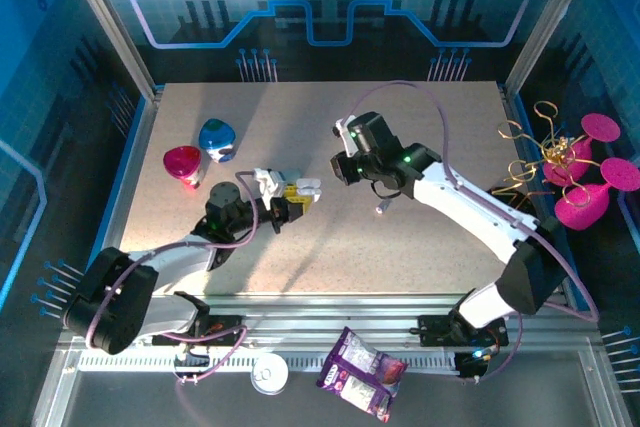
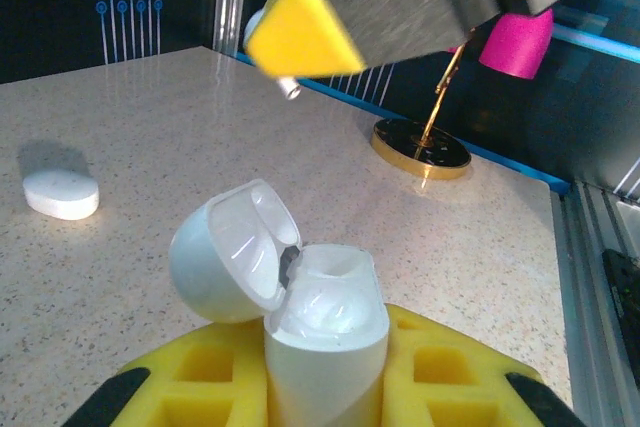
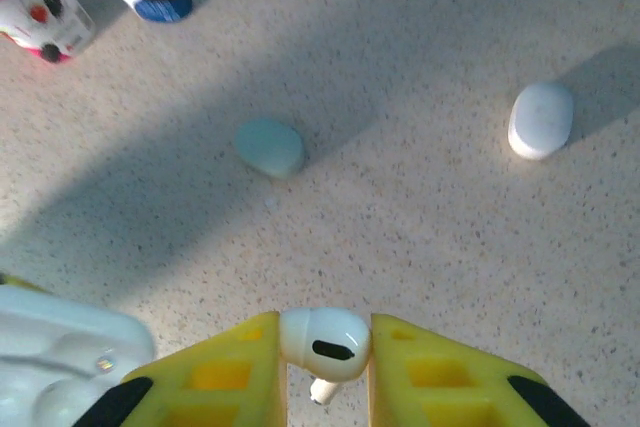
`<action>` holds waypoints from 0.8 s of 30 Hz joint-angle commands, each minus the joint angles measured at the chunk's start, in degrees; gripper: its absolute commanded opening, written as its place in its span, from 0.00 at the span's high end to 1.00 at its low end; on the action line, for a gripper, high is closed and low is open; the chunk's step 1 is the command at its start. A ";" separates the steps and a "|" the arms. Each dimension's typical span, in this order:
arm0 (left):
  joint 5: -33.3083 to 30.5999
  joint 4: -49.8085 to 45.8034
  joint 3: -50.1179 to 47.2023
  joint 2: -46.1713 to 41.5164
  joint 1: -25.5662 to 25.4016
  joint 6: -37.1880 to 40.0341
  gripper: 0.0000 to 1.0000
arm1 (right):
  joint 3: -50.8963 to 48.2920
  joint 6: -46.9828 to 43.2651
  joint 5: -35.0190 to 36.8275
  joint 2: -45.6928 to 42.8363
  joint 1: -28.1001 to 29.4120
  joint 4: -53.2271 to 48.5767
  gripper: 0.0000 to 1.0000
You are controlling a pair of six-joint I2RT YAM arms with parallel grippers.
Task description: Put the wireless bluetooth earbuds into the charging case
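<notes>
Bright light, long shadows (foreground blurred)

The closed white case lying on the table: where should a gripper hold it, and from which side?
Probably from straight above: the white case lies flat on the table, with bare surface around it. Grip its two long sides at the middle, spanning the shorter width of the pebble shape.

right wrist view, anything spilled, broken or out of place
Nothing stands out: the earbud sits intact between the jaws, and the mint case and white case lie closed on the table.
</notes>
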 commanded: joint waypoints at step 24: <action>-2.05 12.96 5.65 5.88 -0.81 -11.55 0.84 | -5.14 -0.07 -7.86 -0.92 4.06 12.07 0.77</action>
